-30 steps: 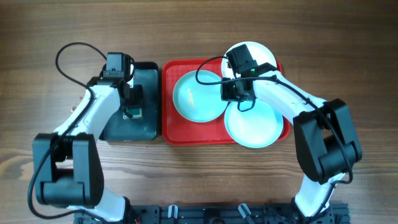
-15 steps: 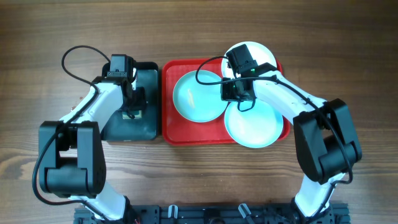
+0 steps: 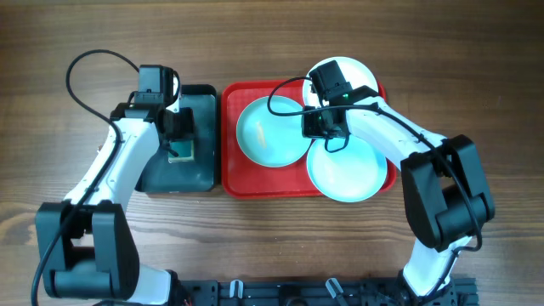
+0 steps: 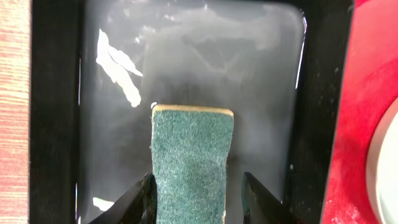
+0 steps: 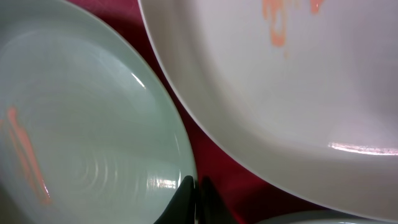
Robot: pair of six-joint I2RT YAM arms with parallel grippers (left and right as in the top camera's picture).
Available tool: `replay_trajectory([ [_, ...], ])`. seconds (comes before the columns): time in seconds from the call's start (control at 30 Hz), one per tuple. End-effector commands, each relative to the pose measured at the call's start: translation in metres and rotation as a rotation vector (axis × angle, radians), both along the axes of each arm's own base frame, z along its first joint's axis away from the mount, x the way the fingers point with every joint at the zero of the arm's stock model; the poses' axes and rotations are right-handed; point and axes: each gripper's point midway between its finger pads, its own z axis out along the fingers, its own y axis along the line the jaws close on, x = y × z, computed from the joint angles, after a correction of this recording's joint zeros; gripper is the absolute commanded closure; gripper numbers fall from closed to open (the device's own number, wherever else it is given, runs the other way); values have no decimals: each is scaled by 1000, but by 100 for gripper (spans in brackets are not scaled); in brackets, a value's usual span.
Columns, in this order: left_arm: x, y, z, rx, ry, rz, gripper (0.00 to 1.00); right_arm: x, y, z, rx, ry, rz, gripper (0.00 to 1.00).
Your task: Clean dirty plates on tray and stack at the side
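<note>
table [image 3: 272, 246]: brown wood planks | red tray [image 3: 231, 180] centre | black basin [image 3: 200, 174] left

Left arm [image 3: 126, 163]: smooth white rounded shells, bulky matte black joints
Right arm [image 3: 384, 133]: the same white shells, with a large black block at the joint
Left cable [image 3: 83, 66]: thin, black, a wide loop off the wrist
Right cable [image 3: 280, 92]: thin, black, a smaller loop
Camera housings [image 3: 331, 82]: black, boxy, one on each wrist
Left fingers [image 4: 138, 200]: black, wedge-shaped
Right fingers [image 5: 184, 198]: black, narrow, pointed tips
</note>
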Motion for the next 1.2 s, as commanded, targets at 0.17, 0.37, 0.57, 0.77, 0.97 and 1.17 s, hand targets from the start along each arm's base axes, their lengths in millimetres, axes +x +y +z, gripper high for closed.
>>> replay_trajectory([
  [0.17, -9, 6, -41, 29, 115, 14, 62, -5, 0, -9, -16, 18, -1, 94],
  [0.37, -10, 22, -45, 33, 126, 104, 63, -5, 0, -9, -16, 18, -1, 94],
  [0.57, -12, 11, -47, -36, 139, 78, 62, -4, 0, -9, -16, 18, -1, 94],
  [0.77, -26, 11, -57, -23, 177, 38, 62, -4, 0, -9, -16, 17, -2, 94],
  [0.97, -31, 11, -70, -22, 165, 33, 63, -4, 0, -9, -16, 18, -2, 94],
  [1.17, -29, 11, -70, -23, 156, 33, 88, -4, 0, -8, -15, 15, -2, 94],
])
